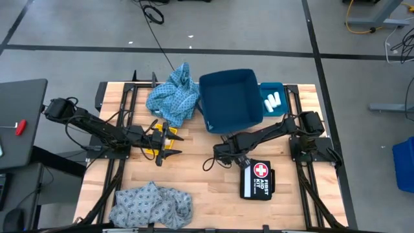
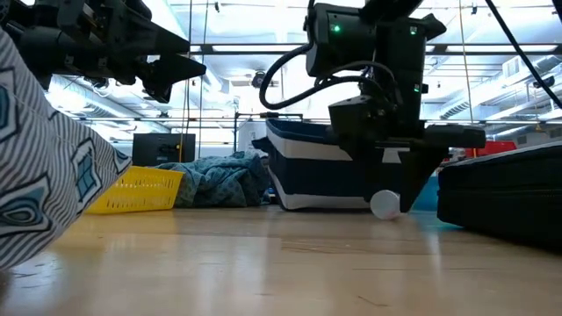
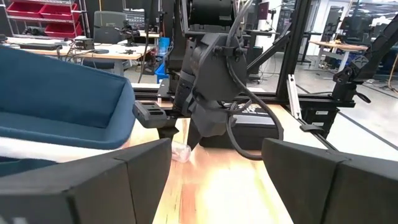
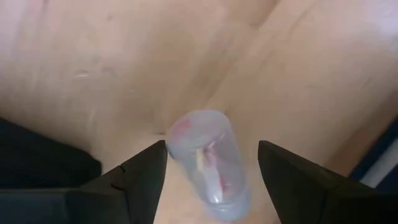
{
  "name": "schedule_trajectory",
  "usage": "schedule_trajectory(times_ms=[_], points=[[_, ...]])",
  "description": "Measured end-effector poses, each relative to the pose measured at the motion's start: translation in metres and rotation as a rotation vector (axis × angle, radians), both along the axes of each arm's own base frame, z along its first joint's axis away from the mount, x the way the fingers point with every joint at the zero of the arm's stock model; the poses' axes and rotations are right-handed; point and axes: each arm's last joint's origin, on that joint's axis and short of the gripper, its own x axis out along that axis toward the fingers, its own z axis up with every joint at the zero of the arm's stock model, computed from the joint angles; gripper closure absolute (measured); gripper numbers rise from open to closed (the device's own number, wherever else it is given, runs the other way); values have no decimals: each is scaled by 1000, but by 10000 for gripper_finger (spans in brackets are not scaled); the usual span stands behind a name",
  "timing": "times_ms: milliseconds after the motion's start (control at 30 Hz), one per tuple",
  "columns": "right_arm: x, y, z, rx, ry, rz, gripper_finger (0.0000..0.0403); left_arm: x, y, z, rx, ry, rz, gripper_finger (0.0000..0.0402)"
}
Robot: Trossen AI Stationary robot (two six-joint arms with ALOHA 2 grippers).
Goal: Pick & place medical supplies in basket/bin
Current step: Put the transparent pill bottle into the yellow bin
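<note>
- The right gripper (image 1: 233, 151) sat low over the wooden table (image 1: 194, 188), just below the middle of the overhead frame, its fingers (image 4: 134, 177) spread wide.
- Between those fingers, on the wood, lay a small clear plastic packet (image 4: 208, 158). The fingers stood on either side of it and were not closed on it.
- From table height the same packet (image 2: 385, 204) showed as a pale round shape under the right gripper (image 2: 413, 189), right of centre.
- The left gripper (image 1: 169, 144) hung left of centre in the overhead frame, jaws apart and holding nothing, by a small yellow basket (image 1: 157, 131).
- A dark blue bin (image 1: 229, 100) stood at upper centre, with a few white rolls (image 1: 272, 100) in a blue tray just to its right.
- One light-blue patterned cloth (image 1: 173, 96) lay heaped to the left of the bin, touching it; a second cloth (image 1: 152, 206) lay at the lower left edge.
- A black first aid kit (image 1: 257, 179) lay at lower right of centre.
</note>
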Motion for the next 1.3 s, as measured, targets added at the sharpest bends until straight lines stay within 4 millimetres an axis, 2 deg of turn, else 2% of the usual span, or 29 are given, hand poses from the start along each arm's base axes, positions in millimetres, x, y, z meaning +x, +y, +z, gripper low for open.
schedule_trajectory(times_ms=[200, 467, 600, 800, 1300], points=[[0, -1, 1, -33, -3, 8, 150, 0, 0, 0, 0, 0, 0, 145], [-1, -1, 1, -42, 6, 9, 192, 0, 0, 0, 0, 1, -1, 145], [-1, -1, 1, -44, 4, 4, 231, 0, 0, 0, 0, 1, -2, 145], [-1, 1, 1, -47, 2, 11, 310, 0, 0, 0, -1, 1, -3, 145], [-4, 22, 1, -44, -6, 69, 314, 0, 0, 0, -1, 1, -3, 145]])
